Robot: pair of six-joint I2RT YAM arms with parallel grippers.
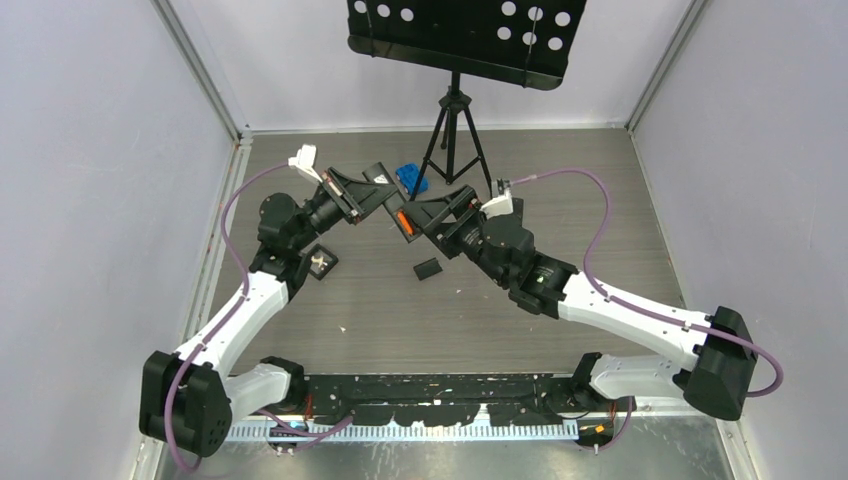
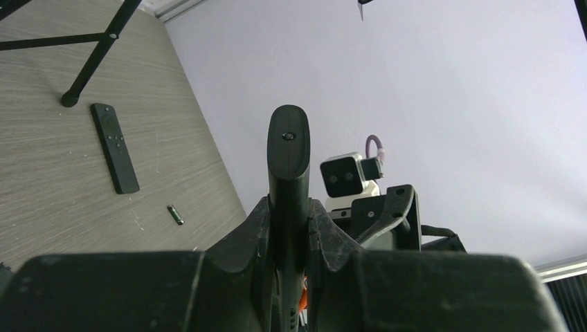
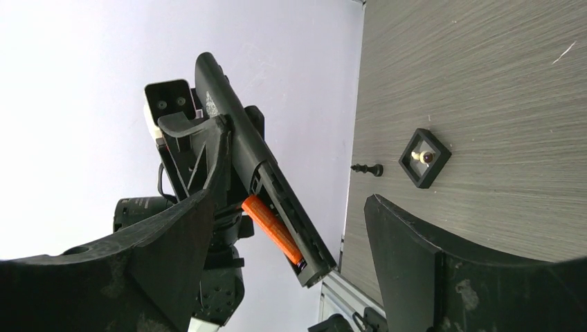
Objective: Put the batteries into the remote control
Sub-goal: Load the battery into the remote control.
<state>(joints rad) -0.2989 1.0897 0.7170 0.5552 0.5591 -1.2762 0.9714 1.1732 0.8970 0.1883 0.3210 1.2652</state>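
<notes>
Two-arm status | left claw (image 2: 287,216) clamped on remote control (image 2: 289,149) | right claw (image 3: 289,200) wide apart, holding nothing

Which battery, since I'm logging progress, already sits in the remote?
The orange battery, in the open compartment of the held remote control; the dark battery lies loose on the table.

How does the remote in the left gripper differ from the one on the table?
The held remote is clamped in the left gripper; the table remote lies flat, untouched. The held remote's back is open with an orange battery inside; the table remote shows its button face. Both are slim, black.
</notes>
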